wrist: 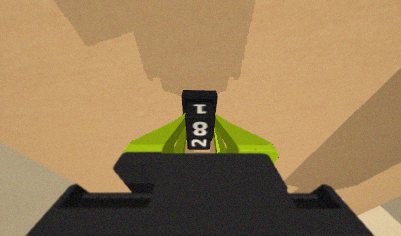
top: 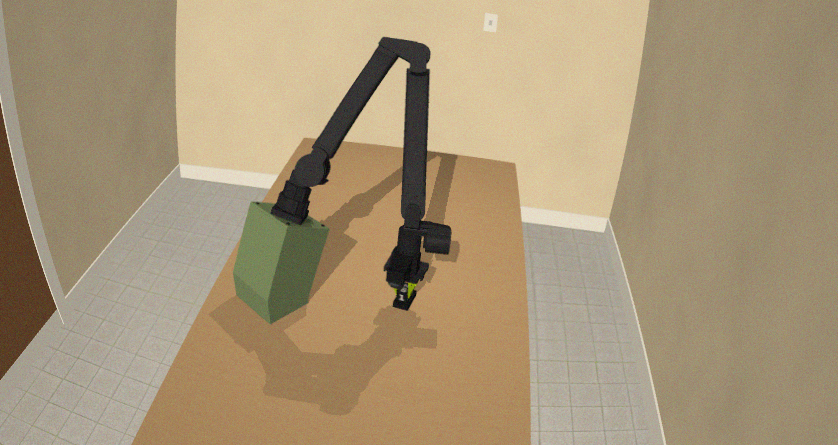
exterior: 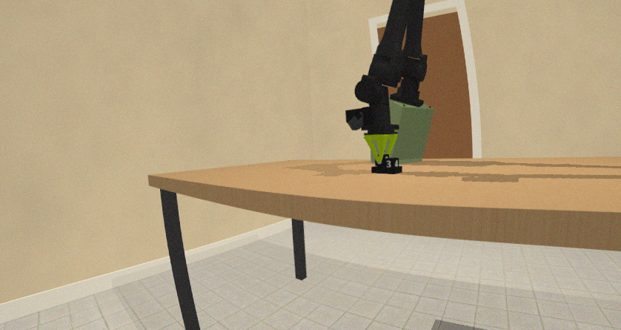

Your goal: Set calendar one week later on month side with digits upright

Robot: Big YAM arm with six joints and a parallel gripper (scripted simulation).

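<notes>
Number cube (top: 402,294) (exterior: 385,157) (wrist: 199,129) being gripped by the narrowed pincer (top: 405,290) (exterior: 380,160) (wrist: 200,118)! The calendar tray (top: 401,306) (exterior: 386,170) (wrist: 199,94) is being seen at the top view's six o'clock; date-setting and release are apparently remaining.

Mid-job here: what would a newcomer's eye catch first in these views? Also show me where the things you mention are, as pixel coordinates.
Probably the black arm (top: 415,143) (exterior: 393,32), bent high over the table (top: 469,348) (exterior: 499,197), with the green block (top: 263,254) (exterior: 415,132) under its base. Next, the lime fingers (exterior: 380,144), reaching down to the small black calendar (top: 402,303) (exterior: 386,170) (wrist: 199,119) on the table, its white digits bright against black.
</notes>
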